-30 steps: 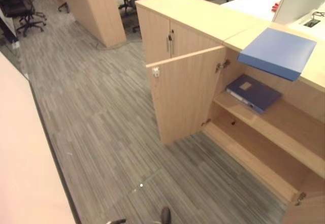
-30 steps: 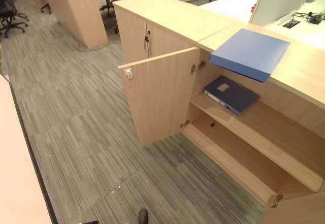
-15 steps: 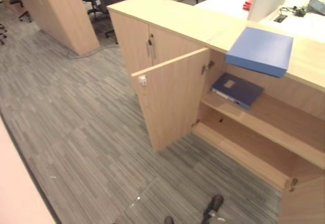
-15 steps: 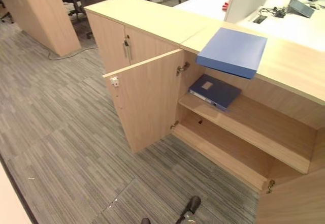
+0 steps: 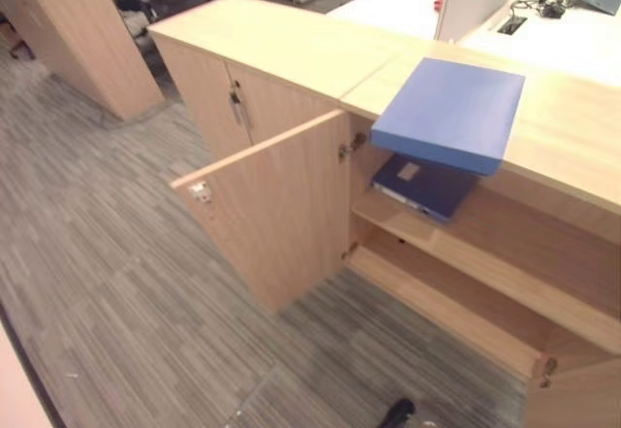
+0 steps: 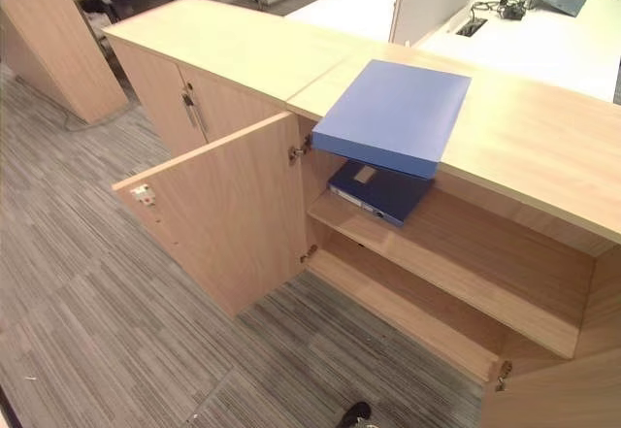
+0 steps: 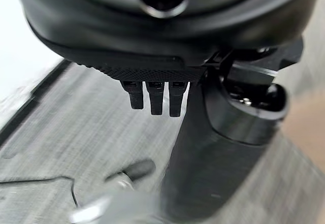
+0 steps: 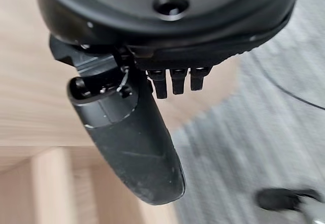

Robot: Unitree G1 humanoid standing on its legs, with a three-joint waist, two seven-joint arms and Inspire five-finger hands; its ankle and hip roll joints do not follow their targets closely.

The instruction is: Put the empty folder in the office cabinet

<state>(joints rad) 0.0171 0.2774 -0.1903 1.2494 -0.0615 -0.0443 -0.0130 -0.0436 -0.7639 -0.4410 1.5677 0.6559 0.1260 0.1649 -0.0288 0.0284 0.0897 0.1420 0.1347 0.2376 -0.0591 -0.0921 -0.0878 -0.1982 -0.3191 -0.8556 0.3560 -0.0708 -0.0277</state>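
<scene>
Approaching the cabinet (image 6: 223, 214): the light blue folder (image 6: 393, 115) lies on its top, overhanging the open shelf at my one o'clock. Left hand (image 7: 203, 148) and right hand (image 8: 132, 142) relaxed, empty. Next, reach and grasp that overhanging edge.

My left hand (image 7: 203, 132) hangs free with its fingers (image 7: 155, 99) relaxed, holding nothing; my right hand (image 8: 137, 142) likewise, thumb extended.

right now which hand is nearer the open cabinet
Right, probably. The right hand hangs with the cabinet wood close behind its thumb; the left hand hangs mostly over grey carpet, farther out.
</scene>
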